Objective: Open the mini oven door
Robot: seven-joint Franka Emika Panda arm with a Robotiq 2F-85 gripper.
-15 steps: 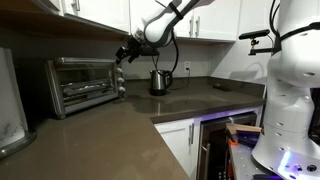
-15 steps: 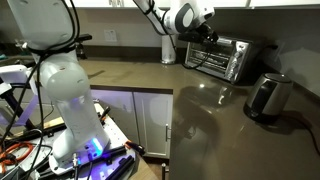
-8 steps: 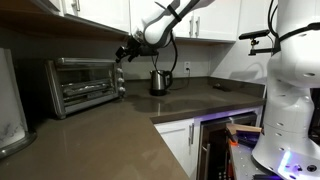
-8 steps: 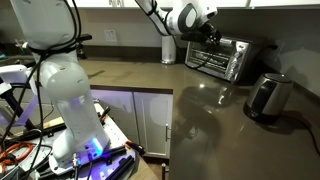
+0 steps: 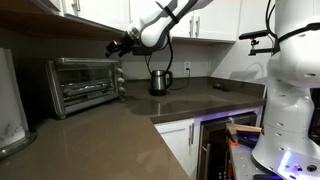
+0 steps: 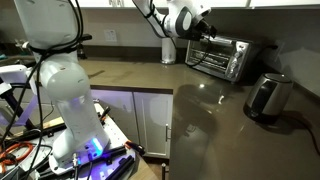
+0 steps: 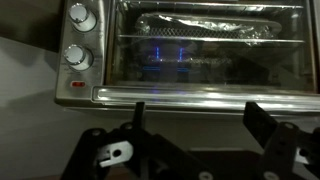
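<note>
1. The mini oven door [image 7: 205,50] is shut, its glass flat against the front of the mini oven [image 5: 85,85]. The oven sits at the back of the desk [image 5: 130,125], under the wall cabinets.
2. The bar handle [image 7: 200,97] is where I would take hold. It is a straight silver rail along the door's top edge. My wrist view is upside down, so the rail shows below the glass.
3. I judge the door to be stiff and fairly light, a metal frame round a glass pane, hinged low so it swings down and out. The polished rail looks slippery, and the glass is the fragile part, so I would keep contact on the metal only. The oven itself may be light enough to slide on the desk if I tug hard.
4. Through the glass I see wire racks and a foil-lined tray [image 7: 200,25]. The knobs [image 7: 78,57] are beside the door.
5. My claw [image 7: 198,125] is open and holds nothing, its two fingers spread wide. It hangs just short of the rail without touching it. In an exterior view the claw [image 5: 118,46] is above the oven's knob-side top corner.
6. A steel kettle [image 5: 158,82] stands further along the desk, well apart from the door's swing.
</note>
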